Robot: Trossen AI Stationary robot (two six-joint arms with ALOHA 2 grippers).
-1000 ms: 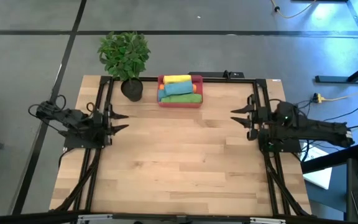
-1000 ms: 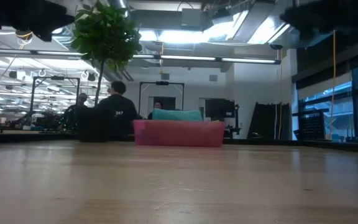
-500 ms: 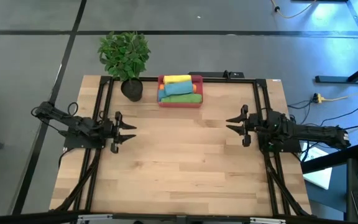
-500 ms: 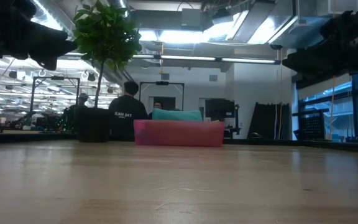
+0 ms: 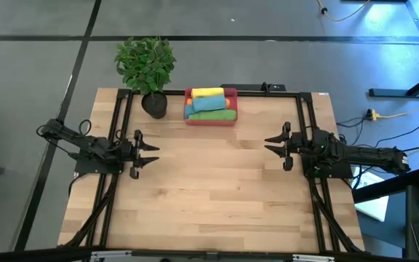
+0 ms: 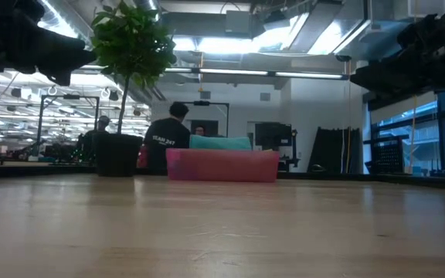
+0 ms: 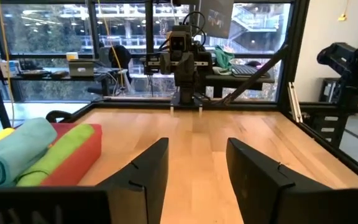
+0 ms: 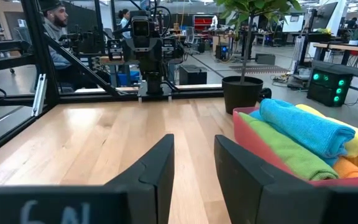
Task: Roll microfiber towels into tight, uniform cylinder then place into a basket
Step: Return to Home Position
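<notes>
Left hand (image 5: 153, 154), right hand (image 5: 269, 145) open and empty; loosely piled microfiber towels (image 5: 209, 104) in red-pink plastic basket (image 5: 211, 122), 12 o'clock, might unroll.

A person (image 6: 168, 130) stands far behind the desk (image 6: 222, 228). The back of the person's dark shirt (image 6: 166, 144) has small white letters. They look like "TEAM 247", but they are tiny and hard to read. The right wrist view shows a dark bar (image 8: 42, 208) with pale marks, too blurry to read.

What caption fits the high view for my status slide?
Left gripper and right gripper open and empty over the table; rolled towels fill the red basket beside the potted plant.
</notes>
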